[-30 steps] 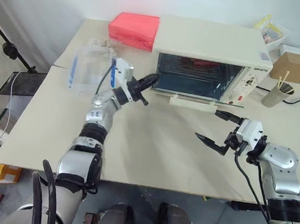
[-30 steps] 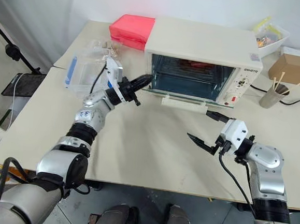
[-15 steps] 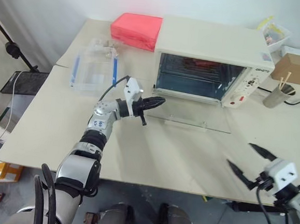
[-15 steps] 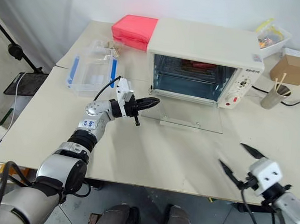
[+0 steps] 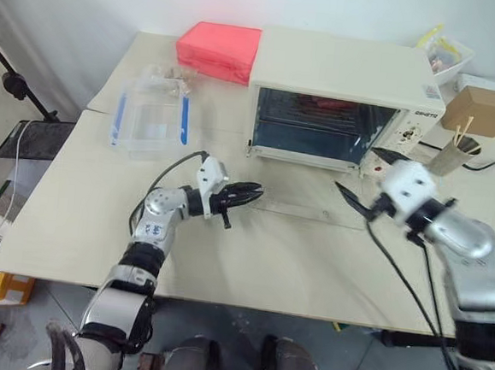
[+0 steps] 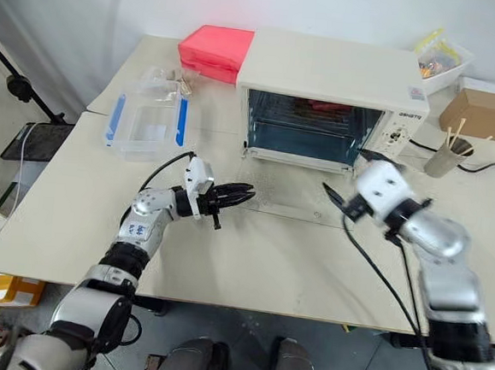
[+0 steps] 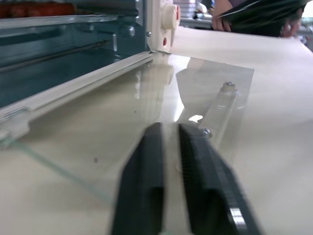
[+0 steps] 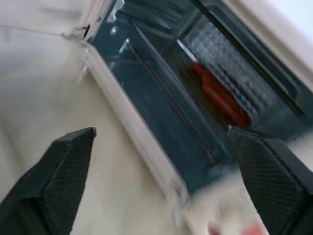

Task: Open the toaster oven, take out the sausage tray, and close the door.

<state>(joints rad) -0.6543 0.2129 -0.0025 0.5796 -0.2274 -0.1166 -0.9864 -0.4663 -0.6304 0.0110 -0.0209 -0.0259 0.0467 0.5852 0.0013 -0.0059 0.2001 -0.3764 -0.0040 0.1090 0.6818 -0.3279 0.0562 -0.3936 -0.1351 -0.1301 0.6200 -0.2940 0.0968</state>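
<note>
**Door down flat, right arm up at the oven mouth**

A second ago the door hung half open with the left gripper at its left upper corner; now it lies flat on the table, hinged at the oven front, its handle at the near edge. The left gripper has dropped lower and nearer the robot, and its fingers, pressed together before, now show a narrow gap. It holds nothing; the door's near left corner lies just past its tips. The forearm runs low over the table, and the gripper points about level toward the right.

The right gripper swung away to the table's near edge half a second ago and has come back up. It hovers over the door's right end, before the oven's control panel, fingers spread wide and empty, pointing into the cavity.

The tray sits on the rack inside the oven, ahead of the right gripper, red sausages showing.
</note>
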